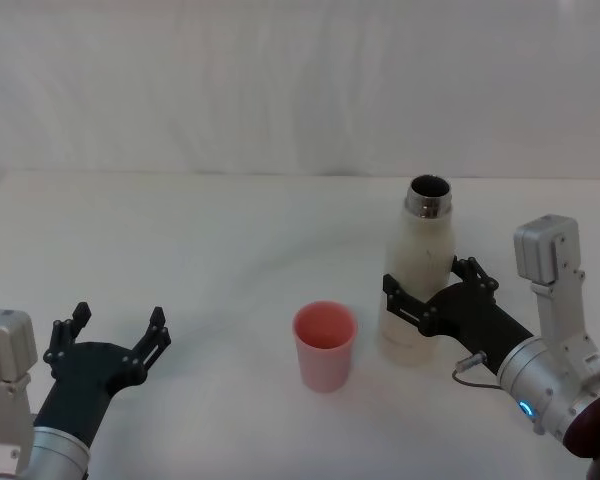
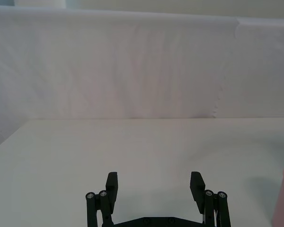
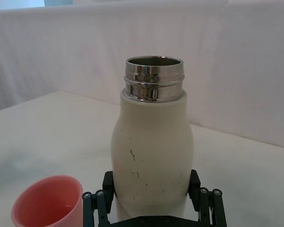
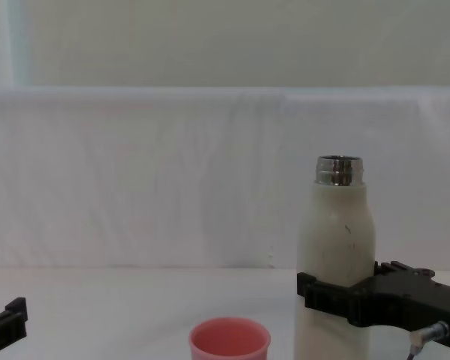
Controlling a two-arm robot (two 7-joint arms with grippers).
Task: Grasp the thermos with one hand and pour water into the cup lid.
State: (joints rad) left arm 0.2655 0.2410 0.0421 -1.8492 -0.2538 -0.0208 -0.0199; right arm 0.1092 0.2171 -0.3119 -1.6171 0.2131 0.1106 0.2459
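Observation:
The cream-white thermos (image 1: 417, 270) stands upright on the white table, right of centre, with its steel neck open; the right wrist view (image 3: 151, 142) and the chest view (image 4: 337, 232) show it too. My right gripper (image 1: 432, 282) is shut on its lower body, one black finger pressed against each side (image 3: 151, 183). The pink cup lid (image 1: 325, 345) stands upright just left of the thermos, a small gap between them (image 3: 47, 201). My left gripper (image 1: 120, 318) rests open at the table's near left, nothing between its fingers (image 2: 154, 182).
A white cloth-covered wall (image 1: 280, 90) rises behind the table (image 1: 210, 230). Bare tabletop lies between the left gripper and the cup lid, and behind both objects.

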